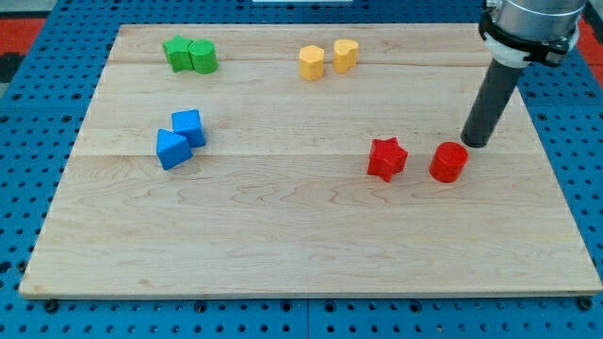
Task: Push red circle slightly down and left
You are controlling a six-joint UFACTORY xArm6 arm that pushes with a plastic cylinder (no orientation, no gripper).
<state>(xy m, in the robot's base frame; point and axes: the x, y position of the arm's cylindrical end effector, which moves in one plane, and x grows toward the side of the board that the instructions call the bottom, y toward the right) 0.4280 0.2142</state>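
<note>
Sitting just up-right of red circle (448,162), my tip (474,144) nearly touches it; no jaws exist, just a bare rod. Circle lies board's right-middle, red star (386,157) near on its left. Risk: overpush sends circle into star, or off-centre contact slides it sideways.

I see a pale wood-grain counter (311,235) on a blue dotted base (19,104). The circle (448,162) and star (386,157) are red. Two blocks are green (176,53) (203,56), two yellow (312,63) (345,55), two blue (172,149) (189,127). My tip (476,143) ends a dark grey rod.
</note>
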